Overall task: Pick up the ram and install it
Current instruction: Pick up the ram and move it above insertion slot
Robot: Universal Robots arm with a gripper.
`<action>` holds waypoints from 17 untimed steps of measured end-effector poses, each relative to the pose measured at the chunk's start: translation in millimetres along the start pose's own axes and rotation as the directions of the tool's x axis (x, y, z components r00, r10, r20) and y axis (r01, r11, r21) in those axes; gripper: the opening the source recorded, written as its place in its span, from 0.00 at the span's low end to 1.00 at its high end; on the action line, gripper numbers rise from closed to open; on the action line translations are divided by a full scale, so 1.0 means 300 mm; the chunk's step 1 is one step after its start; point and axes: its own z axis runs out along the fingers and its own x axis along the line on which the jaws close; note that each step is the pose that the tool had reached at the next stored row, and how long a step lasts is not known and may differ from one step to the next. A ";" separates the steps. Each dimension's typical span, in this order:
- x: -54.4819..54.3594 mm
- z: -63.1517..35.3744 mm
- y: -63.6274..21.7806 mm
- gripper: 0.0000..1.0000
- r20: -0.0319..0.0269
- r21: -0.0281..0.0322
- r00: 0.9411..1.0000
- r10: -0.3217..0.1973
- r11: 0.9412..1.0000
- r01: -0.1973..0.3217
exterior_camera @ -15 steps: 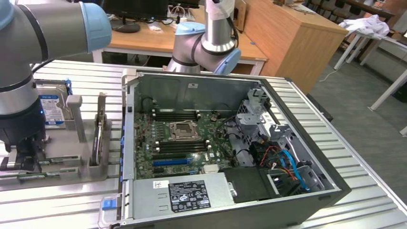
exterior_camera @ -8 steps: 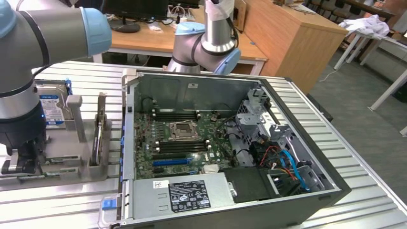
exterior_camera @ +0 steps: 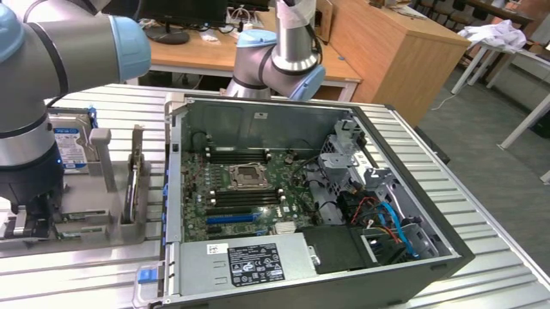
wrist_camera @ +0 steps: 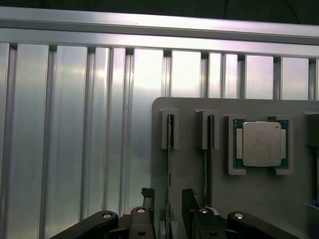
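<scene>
**Tool standing wide over the ram in its holder**

The tool is hanging with its jaws wide, one dark finger sitting on each side of the ram. The ram is standing on edge in the grey holder. A thin gap is showing on both sides of it, so nothing is being gripped. The ram is occupying the slot nearest the holder's rounded corner, and bare ribbed worktop is lying open beyond that edge. Toward the holder's middle the room is getting tighter: a second thin board is standing just beside the ram, parallel to it, and a processor is lying flat in its pocket past that.

In the exterior view the tool is reaching down over the holder at the exterior view's left, well apart from the open computer case. The case's black memory slots are lying uncovered beside the socket.

The arm is covering the part of the holder beneath it in the exterior view. In the wrist view the ram is being seen edge-on, so its chips are impossible to make out, and the picture's edge is cutting off the tool's body
</scene>
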 end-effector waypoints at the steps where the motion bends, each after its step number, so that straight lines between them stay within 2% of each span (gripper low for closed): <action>1: 0.000 0.003 0.000 0.36 0.000 0.000 1.000 0.000 1.000 0.000; 11: 0.002 0.019 -0.001 0.36 0.000 0.000 1.000 0.000 1.000 0.000; 14: 0.005 0.018 -0.047 0.36 0.000 0.000 1.000 0.000 1.000 0.000; 17: 0.006 0.018 -0.058 0.36 0.000 0.000 1.000 0.000 1.000 0.000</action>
